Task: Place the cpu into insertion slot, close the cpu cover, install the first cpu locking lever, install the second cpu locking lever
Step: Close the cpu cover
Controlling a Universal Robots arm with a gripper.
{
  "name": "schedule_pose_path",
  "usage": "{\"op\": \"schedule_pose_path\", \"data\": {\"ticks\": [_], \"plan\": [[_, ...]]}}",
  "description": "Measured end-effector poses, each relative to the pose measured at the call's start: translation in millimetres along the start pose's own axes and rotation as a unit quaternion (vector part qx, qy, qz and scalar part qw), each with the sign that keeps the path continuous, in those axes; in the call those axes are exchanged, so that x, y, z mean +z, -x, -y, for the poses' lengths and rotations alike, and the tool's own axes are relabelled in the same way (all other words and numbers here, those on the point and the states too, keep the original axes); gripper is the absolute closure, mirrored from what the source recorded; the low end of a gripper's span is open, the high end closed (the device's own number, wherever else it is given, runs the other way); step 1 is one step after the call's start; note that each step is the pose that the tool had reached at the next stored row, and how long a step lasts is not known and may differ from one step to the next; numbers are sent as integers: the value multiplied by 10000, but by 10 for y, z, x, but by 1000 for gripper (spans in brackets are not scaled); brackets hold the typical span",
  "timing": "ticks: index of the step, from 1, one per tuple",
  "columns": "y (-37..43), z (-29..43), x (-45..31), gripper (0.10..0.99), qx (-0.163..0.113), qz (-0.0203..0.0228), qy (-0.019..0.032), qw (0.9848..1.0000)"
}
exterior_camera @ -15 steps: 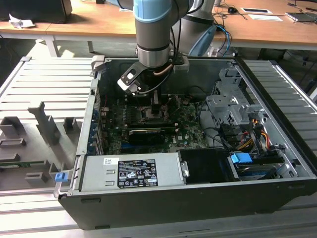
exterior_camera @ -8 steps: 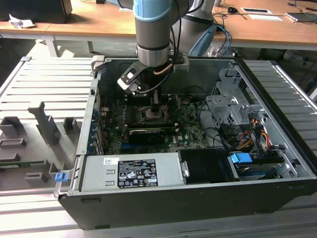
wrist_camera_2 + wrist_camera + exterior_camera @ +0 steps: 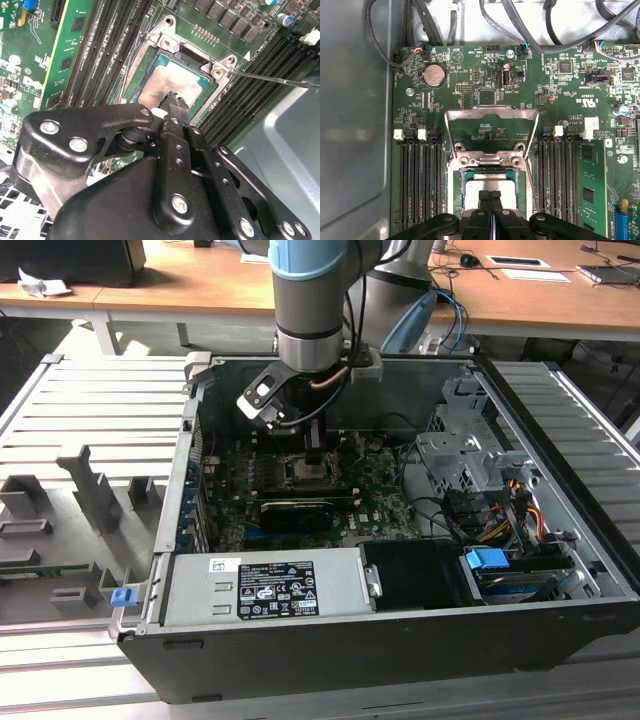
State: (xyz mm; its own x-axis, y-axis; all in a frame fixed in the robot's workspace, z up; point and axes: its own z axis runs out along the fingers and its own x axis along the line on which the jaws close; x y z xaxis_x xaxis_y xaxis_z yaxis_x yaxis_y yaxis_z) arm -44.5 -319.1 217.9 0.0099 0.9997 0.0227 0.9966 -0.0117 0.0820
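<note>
My claw [image 3: 490,194] is pinched shut, holding nothing, tips right over the cpu [image 3: 507,186] seated in the insertion slot [image 3: 454,196] mid-motherboard; the cpu cover [image 3: 492,113] stands open.

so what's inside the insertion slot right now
The cpu lies in the insertion slot, silvery face up. The gripper, shut, hides part of it, so its full seating cannot be seen.
</note>
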Motion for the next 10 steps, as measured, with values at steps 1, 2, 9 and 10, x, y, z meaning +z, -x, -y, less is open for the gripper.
{"op": "schedule_pose_path", "data": {"ticks": [1,2,9,10], "plan": [[-1,0,-2,980,0,-1,1,10000],[-1,-1,-2,980,0,-2,1,10000],[6,-70,-15,980,3,-2,-11,10000],[6,-70,-22,980,3,-3,-11,10000]]}}
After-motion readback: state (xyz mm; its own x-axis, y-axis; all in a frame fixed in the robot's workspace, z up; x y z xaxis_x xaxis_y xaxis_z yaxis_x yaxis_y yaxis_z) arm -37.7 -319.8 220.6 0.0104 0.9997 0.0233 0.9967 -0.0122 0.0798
